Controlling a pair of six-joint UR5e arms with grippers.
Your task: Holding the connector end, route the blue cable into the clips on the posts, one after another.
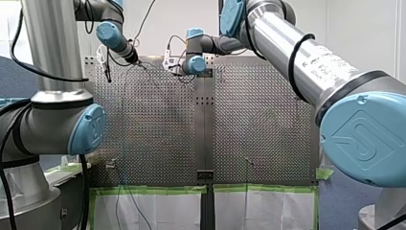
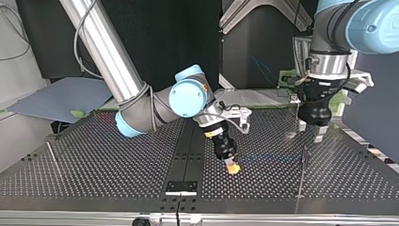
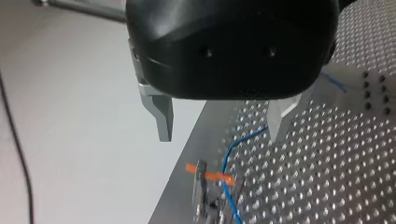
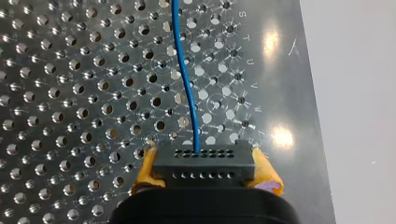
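Between the yellow pads point(image 4: 145, 171) of my right end effector point(image 4: 206, 170) sits a black connector point(image 4: 204, 159), pinched at both ends; the blue cable point(image 4: 187, 88) leaves its upper row of holes and runs ahead over the perforated tabletop point(image 4: 70, 93), near its edge; my left end effector point(image 3: 220, 122) hangs with metal fingers point(image 3: 162, 114) spread wide, nothing between them; below it a small post point(image 3: 201, 193) carries an orange clip point(image 3: 208, 175); the cable crosses that clip, though whether it is seated I cannot tell; in the top view the two end effectors are well apart.
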